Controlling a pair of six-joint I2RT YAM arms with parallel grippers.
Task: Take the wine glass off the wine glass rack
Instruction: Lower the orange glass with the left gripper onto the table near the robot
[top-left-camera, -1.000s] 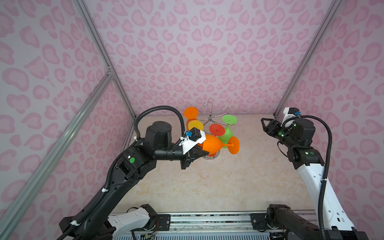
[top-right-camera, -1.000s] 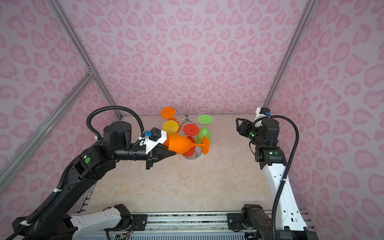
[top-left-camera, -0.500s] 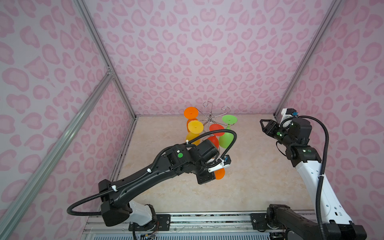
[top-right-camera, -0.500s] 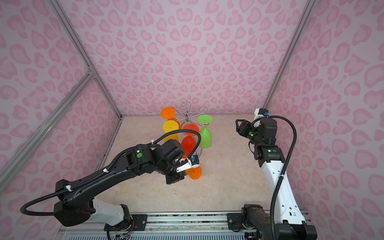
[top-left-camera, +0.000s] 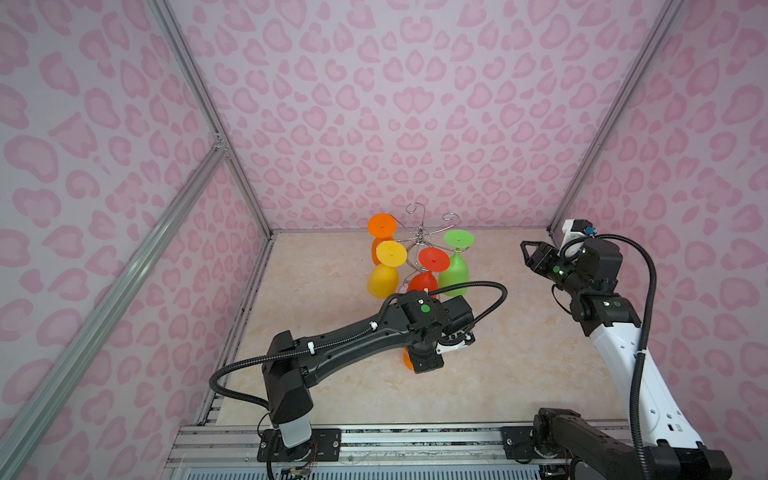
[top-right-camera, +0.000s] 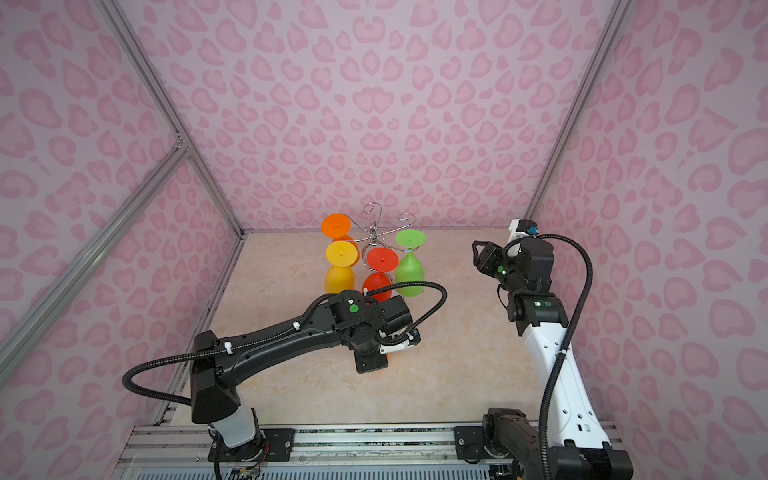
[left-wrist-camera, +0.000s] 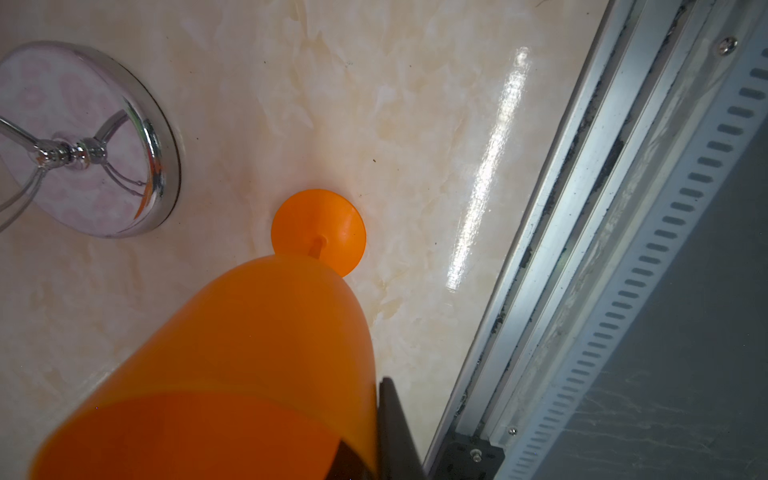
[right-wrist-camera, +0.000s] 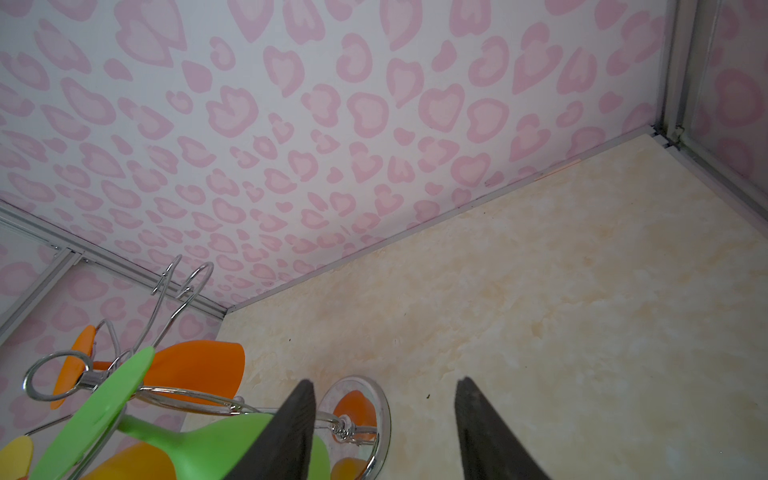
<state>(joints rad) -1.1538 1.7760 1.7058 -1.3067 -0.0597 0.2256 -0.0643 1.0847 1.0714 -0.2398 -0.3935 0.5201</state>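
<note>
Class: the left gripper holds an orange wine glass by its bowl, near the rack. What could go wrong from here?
1. If the left gripper opens before the orange wine glass has its foot flat on the table, the glass may topple; contact cannot be confirmed.
2. It stands near the base of the wine glass rack; a careless withdrawal could knock either.
3. The open right gripper points toward the hanging green glass; a bump might unhook it.

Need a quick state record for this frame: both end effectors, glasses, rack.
left end effector: shut on held orange wine glass, bowl gripped, foot down near table
right end effector: open, empty, clear of rack
wine glass rack: upright on table
on rack, inverted: orange glass, yellow glass, red glass, green glass
</note>
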